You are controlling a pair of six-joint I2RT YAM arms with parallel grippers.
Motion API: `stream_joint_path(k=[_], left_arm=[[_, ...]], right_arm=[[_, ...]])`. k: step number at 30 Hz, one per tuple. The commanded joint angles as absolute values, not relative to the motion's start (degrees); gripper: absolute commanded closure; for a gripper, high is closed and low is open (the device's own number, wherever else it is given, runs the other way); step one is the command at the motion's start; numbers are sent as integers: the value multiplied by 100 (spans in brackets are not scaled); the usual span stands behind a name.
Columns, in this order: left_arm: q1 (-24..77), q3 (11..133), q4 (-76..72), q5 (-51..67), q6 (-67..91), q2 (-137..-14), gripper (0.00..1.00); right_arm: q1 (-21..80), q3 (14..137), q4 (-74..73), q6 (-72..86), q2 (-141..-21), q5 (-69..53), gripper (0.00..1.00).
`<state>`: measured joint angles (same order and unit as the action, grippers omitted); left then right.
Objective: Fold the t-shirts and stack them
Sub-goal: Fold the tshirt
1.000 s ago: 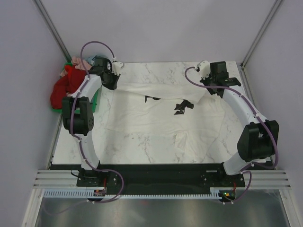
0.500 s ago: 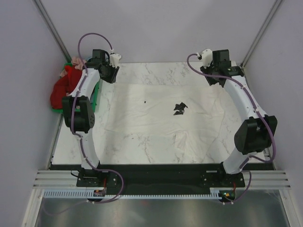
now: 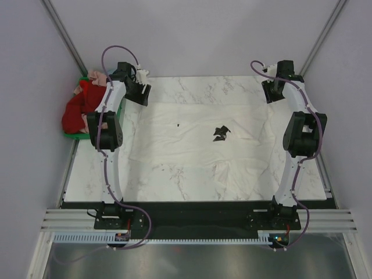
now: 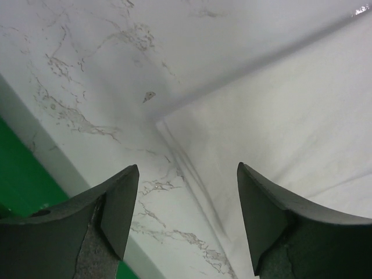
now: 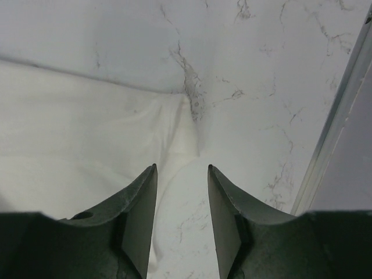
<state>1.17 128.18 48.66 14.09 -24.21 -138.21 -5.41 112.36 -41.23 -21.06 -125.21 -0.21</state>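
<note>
- My left gripper point(image 4: 187, 168): jaws wide apart, holding nothing, poised over the tabletop point(image 4: 87, 70). A far corner of the cream-white t-shirt point(image 4: 290, 116) lies directly beneath its tips.
- My right gripper point(image 5: 182, 168): jaws partly open, empty. The shirt's other far corner lies just ahead of its tips.
- Shirt: spread flat between my two grippers, black print point(image 3: 221, 133) facing up.
- Red t-shirts point(image 3: 75, 113): heaped on the green crate point(image 4: 14, 174), outboard of my left gripper.
</note>
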Motion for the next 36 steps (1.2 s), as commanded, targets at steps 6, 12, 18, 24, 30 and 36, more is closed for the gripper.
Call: stream_joint_path(k=[6,12,18,24,30,36], left_arm=[[9,13307,4948,1978,-1925,-14080,23],[9,13430,4940,2100,-1723,-14220,21],[-158,13614,4948,2074,-1582,-14449,21],[-167,13614,5010,1995,-1608,-14520,24],[-167,13553,5063,1916,-1670,-14519,27],[-167,13675,5045,1811,-1697,-14642,27]], right_arm=[[-729,11768,-4192,-1916,-12955,-650,51],[-905,12190,-4192,-1872,-13490,-800,51],[-967,12533,-4175,-1934,-13921,-905,50],[-1055,12744,-4184,-1846,-14247,-1264,52],[-1090,12753,-4263,-1758,-14414,-1819,58],[-1090,12779,-4298,-1723,-14511,-1942,71]])
